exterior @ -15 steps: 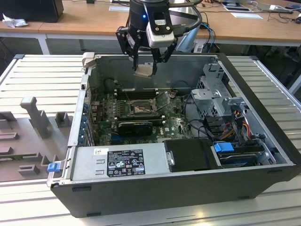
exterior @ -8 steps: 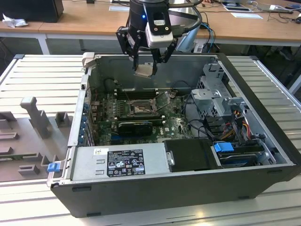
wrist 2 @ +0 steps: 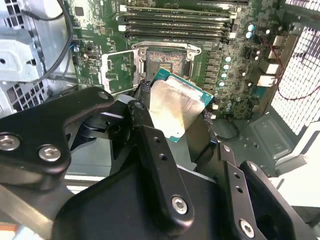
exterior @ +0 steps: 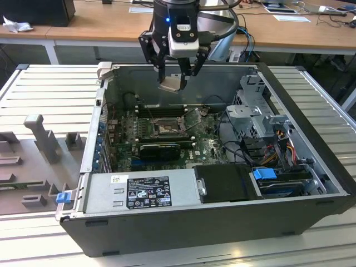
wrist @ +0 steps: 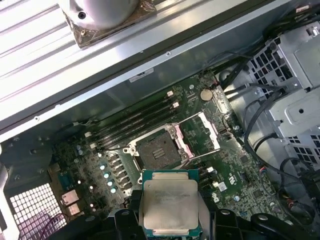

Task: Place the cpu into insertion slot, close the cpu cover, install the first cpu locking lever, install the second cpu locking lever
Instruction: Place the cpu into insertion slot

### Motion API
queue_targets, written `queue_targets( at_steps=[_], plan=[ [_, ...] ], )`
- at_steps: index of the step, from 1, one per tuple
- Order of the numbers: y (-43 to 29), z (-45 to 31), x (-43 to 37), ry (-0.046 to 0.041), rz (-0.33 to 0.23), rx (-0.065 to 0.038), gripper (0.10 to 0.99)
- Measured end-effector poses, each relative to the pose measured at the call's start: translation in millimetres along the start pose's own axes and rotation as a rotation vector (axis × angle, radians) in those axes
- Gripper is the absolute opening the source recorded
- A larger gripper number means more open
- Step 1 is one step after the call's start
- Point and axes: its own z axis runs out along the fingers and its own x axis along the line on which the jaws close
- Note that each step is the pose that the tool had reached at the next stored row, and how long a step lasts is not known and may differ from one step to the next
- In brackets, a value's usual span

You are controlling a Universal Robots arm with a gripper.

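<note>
Exterior view showed the jaws clamped on the cpu [exterior: 169, 84], one finger on either side, holding it tilted in the air above the open computer case [exterior: 183, 228]. Well below the jaws lay the insertion slot [exterior: 165, 129], apart from the chip, its dark centre bare. In both wrist views the cpu cover [wrist 2: 118, 71] [wrist: 207, 131] stood open just beside the slot, past the jaw tips.

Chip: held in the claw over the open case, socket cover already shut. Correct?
No. The cover is swung open beside the bare socket, as the first wrist view shows. The chip is held in the claw over the open case.
</note>
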Motion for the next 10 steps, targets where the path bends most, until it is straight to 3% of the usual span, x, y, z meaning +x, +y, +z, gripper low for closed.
queue_targets(
  at_steps=[5, 10],
  plan=[
    [-0.1, 1.0, 0.0, -0.0104, 0.118, -0.002, 0.525],
    [-0.3, 3.2, -0.1, -0.0134, 0.145, -0.002, 0.525]
  ],
)
